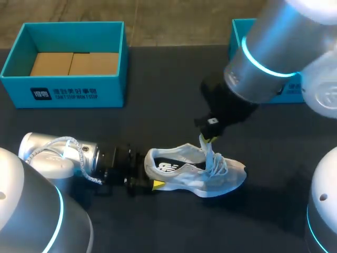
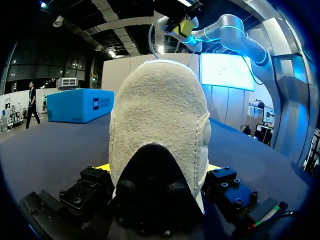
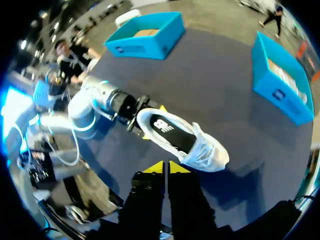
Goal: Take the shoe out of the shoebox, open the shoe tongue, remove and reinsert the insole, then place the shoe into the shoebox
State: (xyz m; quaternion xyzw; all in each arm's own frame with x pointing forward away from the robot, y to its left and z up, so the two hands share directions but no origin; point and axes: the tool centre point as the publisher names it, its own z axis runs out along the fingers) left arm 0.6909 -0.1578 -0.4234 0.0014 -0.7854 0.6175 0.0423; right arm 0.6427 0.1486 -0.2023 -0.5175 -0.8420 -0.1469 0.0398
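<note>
We saw shoe on table, out of shoebox, toe pointing to our right. Our left gripper clamped on heel. Our right gripper straight above tongue, tips closed with nothing between them.

Left gripper seemingly clamps shoe at heel.

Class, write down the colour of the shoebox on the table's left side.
The shoebox is teal blue outside and brown inside; it shows best in the head view.
</note>
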